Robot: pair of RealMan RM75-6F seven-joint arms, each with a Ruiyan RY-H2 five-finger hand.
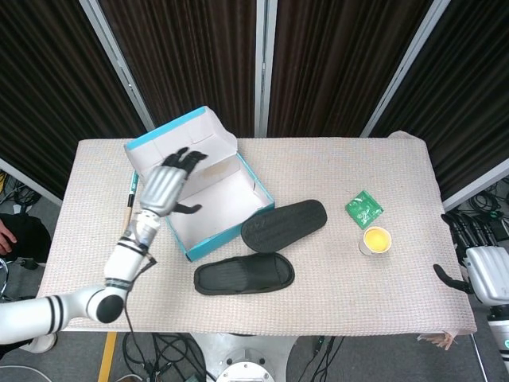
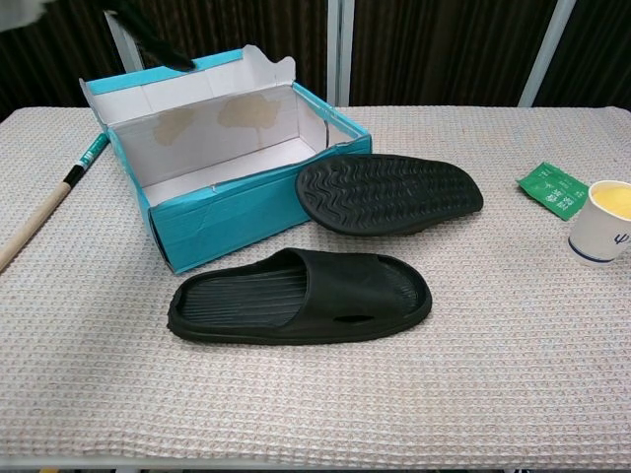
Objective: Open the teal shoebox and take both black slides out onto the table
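Note:
The teal shoebox [image 1: 208, 208] [image 2: 237, 207] stands open on the table's left half, its white inside bare and its lid tipped back. One black slide [image 1: 244, 274] [image 2: 301, 298] lies upright in front of the box. The other black slide [image 1: 285, 225] [image 2: 389, 193] lies sole up to the box's right, against its corner. My left hand [image 1: 165, 188] hovers over the box's left side with fingers spread and nothing in it; only its dark fingertips [image 2: 148, 44] show in the chest view. My right hand [image 1: 477, 263] hangs off the table's right edge, fingers loosely apart, holding nothing.
A wooden stick with a teal band [image 1: 124, 231] [image 2: 44, 209] lies left of the box. A green packet [image 1: 363, 209] [image 2: 555, 187] and a paper cup of yellow liquid [image 1: 376, 239] [image 2: 609, 222] sit at the right.

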